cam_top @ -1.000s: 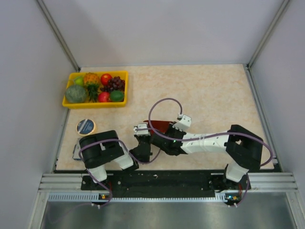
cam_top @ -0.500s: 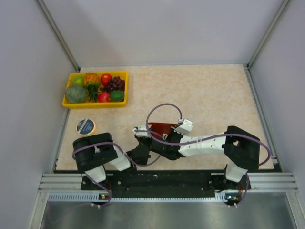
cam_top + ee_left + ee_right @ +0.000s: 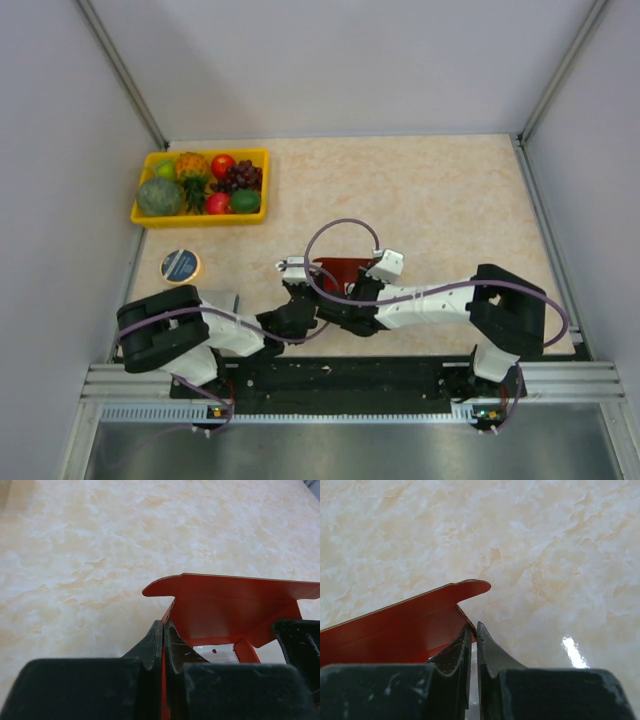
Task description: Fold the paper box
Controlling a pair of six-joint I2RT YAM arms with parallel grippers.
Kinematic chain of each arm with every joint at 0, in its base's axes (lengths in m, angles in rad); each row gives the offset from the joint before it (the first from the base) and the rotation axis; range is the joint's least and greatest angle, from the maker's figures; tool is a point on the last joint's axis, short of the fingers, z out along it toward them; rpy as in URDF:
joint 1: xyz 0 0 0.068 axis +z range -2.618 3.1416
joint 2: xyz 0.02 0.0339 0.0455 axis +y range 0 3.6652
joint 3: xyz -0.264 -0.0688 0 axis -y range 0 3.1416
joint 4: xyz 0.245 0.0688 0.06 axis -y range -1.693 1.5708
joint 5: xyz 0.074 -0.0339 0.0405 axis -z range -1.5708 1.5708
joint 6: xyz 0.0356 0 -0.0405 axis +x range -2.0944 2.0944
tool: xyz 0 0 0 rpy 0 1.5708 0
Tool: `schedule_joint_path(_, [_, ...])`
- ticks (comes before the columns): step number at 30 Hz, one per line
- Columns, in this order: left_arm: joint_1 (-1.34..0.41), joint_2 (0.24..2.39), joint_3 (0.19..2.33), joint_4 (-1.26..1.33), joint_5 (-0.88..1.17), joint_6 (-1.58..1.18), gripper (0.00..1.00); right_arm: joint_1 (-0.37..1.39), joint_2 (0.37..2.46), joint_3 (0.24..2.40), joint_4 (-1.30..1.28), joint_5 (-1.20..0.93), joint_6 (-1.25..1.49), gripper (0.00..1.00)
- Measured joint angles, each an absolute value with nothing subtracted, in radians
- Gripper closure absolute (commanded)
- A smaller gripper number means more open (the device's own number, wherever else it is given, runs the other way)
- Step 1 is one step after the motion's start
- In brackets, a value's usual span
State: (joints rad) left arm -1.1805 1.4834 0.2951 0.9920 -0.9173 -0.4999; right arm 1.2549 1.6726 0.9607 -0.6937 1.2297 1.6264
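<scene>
Left gripper (image 3: 164,645) is clamping an upright wall of the paper box (image 3: 225,605). Right gripper (image 3: 473,645) is sitting closed at a flap corner, hold unclear. Judging it best to be pinching on the creases and raising walls evenly.

We read the paper box (image 3: 230,605) as thin red card, smooth, faint sheen. Our right gripper (image 3: 474,628) fingers (image 3: 452,657): matt black plastic, scuffed. Table (image 3: 560,545) beyond the tips: glossy marbled beige, glare spot.
</scene>
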Motion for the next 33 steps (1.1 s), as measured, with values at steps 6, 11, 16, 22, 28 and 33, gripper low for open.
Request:
schedule_joint_path(6, [-1.18, 1.478, 0.316, 0.925, -0.912, -0.502, 1.0, 1.257, 1.606, 0.848, -0.487, 1.201, 1.392, 0.76])
schedule_joint_path(11, [-1.18, 1.516, 0.273, 1.064, -0.912, -0.42, 1.0, 1.256, 1.42, 0.599, -0.175, 1.019, 1.053, 0.47])
schedule_joint_path(16, [-1.18, 1.524, 0.271, 1.119, -0.905, -0.36, 1.0, 1.256, 1.313, 0.588, -0.127, 0.817, 0.857, 0.38])
schedule_joint_path(22, [-1.18, 1.524, 0.26, 1.176, -0.875, -0.264, 1.0, 1.144, 0.95, 0.585, -0.257, 0.468, 0.618, 0.39])
schedule_joint_path(28, [-1.179, 1.504, 0.202, 1.22, -0.783, -0.169, 1.0, 0.721, 0.785, 0.585, -0.255, 0.088, 0.342, 0.32])
schedule_joint_path(33, [-1.164, 1.425, 0.119, 1.228, -0.677, -0.082, 1.0, 0.597, 0.971, 0.654, -0.223, -0.133, 0.129, 0.42])
